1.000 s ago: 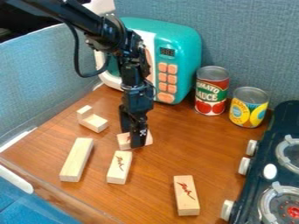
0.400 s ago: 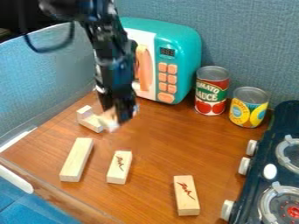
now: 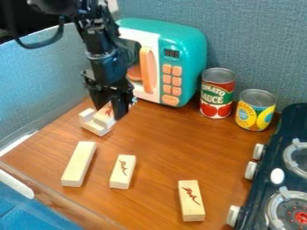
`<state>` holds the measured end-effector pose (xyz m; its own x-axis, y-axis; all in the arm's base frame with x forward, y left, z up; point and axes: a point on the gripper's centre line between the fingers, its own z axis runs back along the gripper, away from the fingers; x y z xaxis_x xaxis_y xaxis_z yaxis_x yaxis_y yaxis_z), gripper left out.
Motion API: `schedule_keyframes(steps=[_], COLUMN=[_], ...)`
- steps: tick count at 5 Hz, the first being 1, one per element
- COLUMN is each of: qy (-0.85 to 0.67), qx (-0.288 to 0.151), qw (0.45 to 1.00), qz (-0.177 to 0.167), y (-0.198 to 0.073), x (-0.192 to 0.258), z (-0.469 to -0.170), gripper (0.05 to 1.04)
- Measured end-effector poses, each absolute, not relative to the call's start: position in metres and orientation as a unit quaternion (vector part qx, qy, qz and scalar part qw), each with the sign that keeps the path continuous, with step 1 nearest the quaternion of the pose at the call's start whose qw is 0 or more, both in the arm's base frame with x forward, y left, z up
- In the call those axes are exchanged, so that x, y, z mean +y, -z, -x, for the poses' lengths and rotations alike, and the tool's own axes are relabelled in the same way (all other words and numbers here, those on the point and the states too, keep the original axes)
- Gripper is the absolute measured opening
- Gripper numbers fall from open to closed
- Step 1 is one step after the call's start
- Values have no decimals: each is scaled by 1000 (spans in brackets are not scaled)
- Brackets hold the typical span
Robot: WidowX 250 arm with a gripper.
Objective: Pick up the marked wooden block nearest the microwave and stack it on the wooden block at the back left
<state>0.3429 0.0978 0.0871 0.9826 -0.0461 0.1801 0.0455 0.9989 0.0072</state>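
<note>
We record the pincer (image 3: 108, 108) gripping a marked wooden block (image 3: 105, 116) near the left edge of the counter (image 3: 156, 170). The fingers press on opposite sides, so we judge that this squeeze steadies the block; its marked face is left exposed. The block sits tilted, directly over the recess of an L-shaped wooden piece (image 3: 94, 127). The raised end of that piece stands beside the block and could act as a stop. We cannot tell whether the piece bears any weight.

Nearer the counter's front edge we note a long plain block (image 3: 78, 164), lying flat, and a short marked block (image 3: 122, 171) to its right, the two apart. Another marked block (image 3: 192, 201) lies flat farther right, toward the stove (image 3: 279, 168) along the right edge. Broad faces down, all three should be stable.

By the back edge we log a toy microwave (image 3: 186, 40), a red can (image 3: 217, 93) just beside it, and a yellow can (image 3: 256, 110); both cans stand upright on their flat bases.
</note>
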Motion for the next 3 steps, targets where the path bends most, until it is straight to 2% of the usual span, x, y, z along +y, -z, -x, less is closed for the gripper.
schedule_keyframes(steps=[1,2,3], qy=[4,-3,-12], qx=[-75,-81,-68], qw=[997,997,997], qz=[7,20,26], y=[-67,-60,-54], x=[114,125,135], z=[-349,-358,-362], gripper=[571,570,570])
